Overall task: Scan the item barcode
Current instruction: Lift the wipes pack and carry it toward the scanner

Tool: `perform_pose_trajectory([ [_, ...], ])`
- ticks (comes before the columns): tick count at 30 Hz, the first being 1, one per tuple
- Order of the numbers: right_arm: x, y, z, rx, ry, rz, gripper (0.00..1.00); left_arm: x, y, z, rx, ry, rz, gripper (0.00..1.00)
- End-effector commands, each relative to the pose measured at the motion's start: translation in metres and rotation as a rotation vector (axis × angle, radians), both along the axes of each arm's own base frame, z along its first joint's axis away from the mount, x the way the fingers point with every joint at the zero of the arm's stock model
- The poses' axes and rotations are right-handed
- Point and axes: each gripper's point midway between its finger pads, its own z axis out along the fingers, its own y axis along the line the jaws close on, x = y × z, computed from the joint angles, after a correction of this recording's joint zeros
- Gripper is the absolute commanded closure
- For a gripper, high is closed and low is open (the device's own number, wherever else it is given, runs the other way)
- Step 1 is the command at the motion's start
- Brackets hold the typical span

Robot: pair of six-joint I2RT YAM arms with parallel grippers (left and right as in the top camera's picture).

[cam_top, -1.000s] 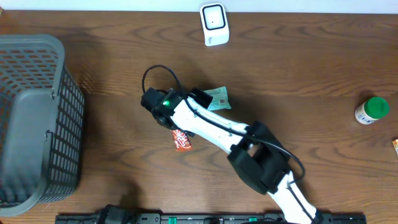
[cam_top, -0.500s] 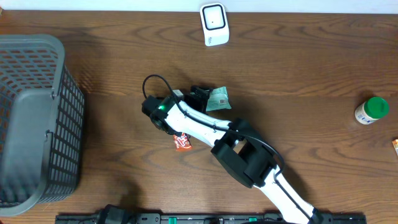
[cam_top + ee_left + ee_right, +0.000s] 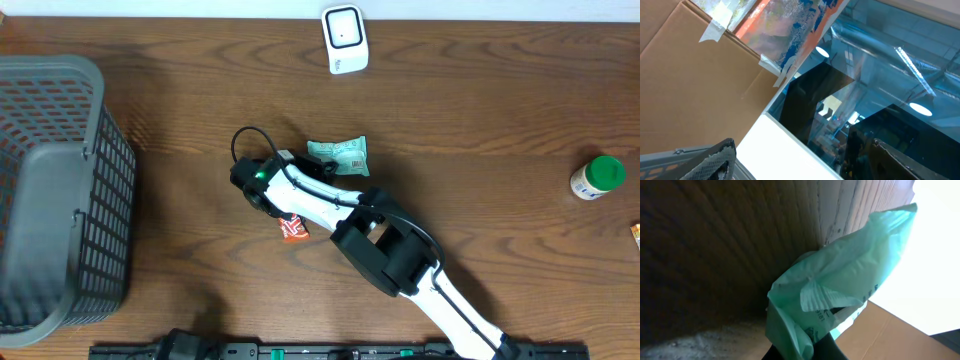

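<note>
Right pincer (image 3: 312, 156) clamps green packet (image 3: 342, 155), well apart from grey basket (image 3: 110, 210)

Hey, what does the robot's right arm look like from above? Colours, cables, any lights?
The right arm has white tubular links joined by bulky black housings. A thin black cable loops out near its wrist, where a small green light glows. The left arm barely shows in the overhead view.
</note>
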Motion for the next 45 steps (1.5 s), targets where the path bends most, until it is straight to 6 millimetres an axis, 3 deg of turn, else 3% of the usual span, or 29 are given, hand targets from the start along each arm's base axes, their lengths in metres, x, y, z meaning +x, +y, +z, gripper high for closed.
perform_pose_trajectory([
  [1, -0.038, 0.004, -0.060, 0.123, 0.263, -0.087, 0.99, -0.003, 0.002, -0.002, -0.004, -0.002, 0.015, 0.15],
  [5, -0.035, 0.018, -0.015, 0.224, 0.228, -0.131, 0.99, 0.000, 0.001, -0.004, -0.003, 0.005, 0.014, 0.15],
  [8, -0.045, 0.024, 0.022, 0.323, 0.277, -0.160, 0.99, 0.000, 0.001, -0.003, -0.003, 0.004, 0.014, 0.15],
  [13, -0.061, 0.008, 0.076, 0.387, 0.332, -0.196, 0.99, 0.000, 0.001, -0.003, -0.003, 0.004, 0.014, 0.15],
  [19, -0.064, 0.001, 0.107, 0.565, 0.354, -0.311, 0.99, 0.000, 0.001, -0.003, -0.003, 0.004, 0.014, 0.15],
  [29, -0.034, -0.039, 0.116, 0.830, 0.036, -0.945, 0.98, 0.000, 0.001, -0.003, -0.003, 0.004, 0.014, 0.15],
  [37, -0.030, -0.052, 0.113, 0.940, -0.111, -1.309, 0.99, 0.000, 0.001, -0.003, -0.003, 0.004, 0.014, 0.15],
  [45, -0.039, -0.065, 0.087, 0.955, -0.303, -1.670, 0.99, 0.000, 0.001, -0.003, -0.003, 0.004, 0.014, 0.15],
])
